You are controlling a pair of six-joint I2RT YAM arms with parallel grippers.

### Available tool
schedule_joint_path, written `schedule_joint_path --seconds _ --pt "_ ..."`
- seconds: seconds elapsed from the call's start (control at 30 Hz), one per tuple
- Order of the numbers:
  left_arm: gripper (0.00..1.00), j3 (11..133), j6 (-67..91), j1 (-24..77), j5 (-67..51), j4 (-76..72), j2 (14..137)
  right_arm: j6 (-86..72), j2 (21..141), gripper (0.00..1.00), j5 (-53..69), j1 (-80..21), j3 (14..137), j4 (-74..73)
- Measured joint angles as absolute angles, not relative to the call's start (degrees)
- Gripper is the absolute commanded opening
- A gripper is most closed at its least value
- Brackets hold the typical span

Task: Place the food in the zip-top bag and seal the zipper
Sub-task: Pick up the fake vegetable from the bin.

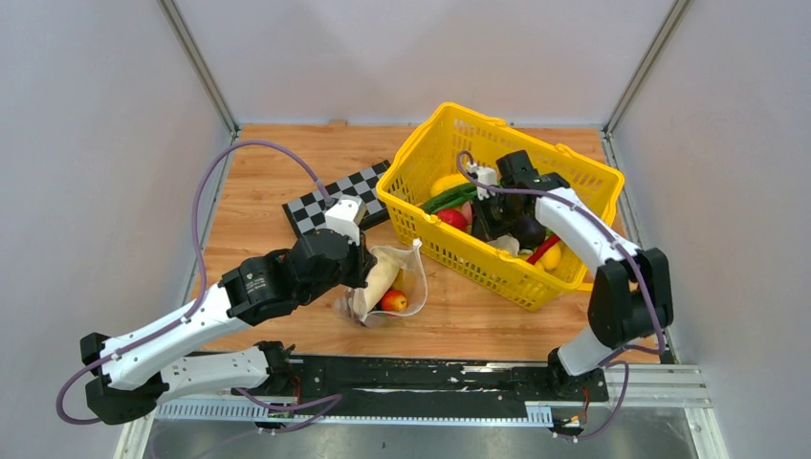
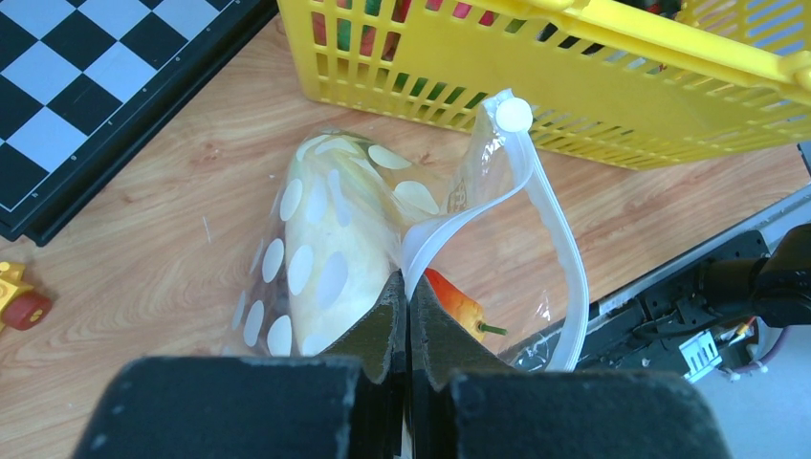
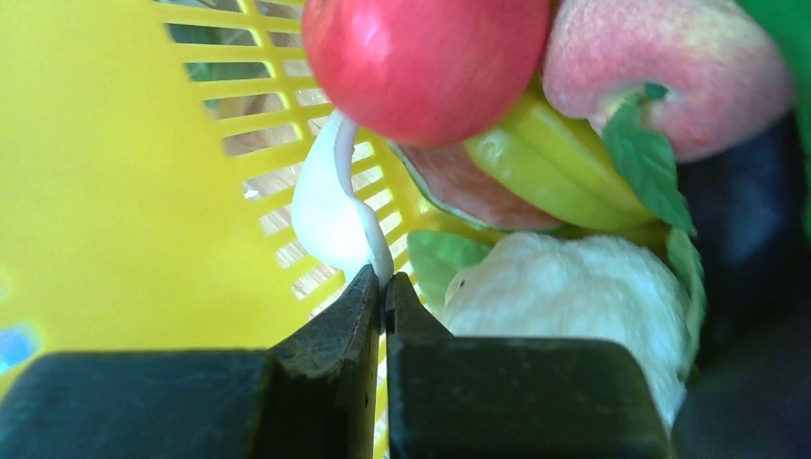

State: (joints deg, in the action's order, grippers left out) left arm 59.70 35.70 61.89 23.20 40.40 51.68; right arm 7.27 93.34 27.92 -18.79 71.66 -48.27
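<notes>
While the left gripper (image 2: pixel 408 290) pinches the zipper (image 2: pixel 559 258) of the zip-top bag (image 2: pixel 316 239) beside the basket (image 2: pixel 612 96), the right gripper (image 3: pixel 383 283), clamped on a white food piece (image 3: pixel 325 210) inside it, should lift slowly and straight.

Hidden and cropped around the yellow basket (image 1: pixel 459 251)

Top view: the fingertips of the right gripper (image 1: pixel 490 222) are buried among food inside the basket. Right wrist view: the white piece (image 3: pixel 330 206) by the basket's wall is too blurred to name, and the red round fruit (image 3: pixel 426 57) inside the basket is cropped at the top edge. Left wrist view: 1 yellow-and-red toy (image 2: pixel 17 296) left of the basket is cut off.
</notes>
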Motion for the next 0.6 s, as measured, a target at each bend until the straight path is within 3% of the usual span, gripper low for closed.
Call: schedule_joint_path --seconds 0.6 --pt "0.00 59.66 35.68 61.89 22.98 39.92 51.70 -3.44 61.80 0.00 12.08 -18.24 69.06 -44.40"
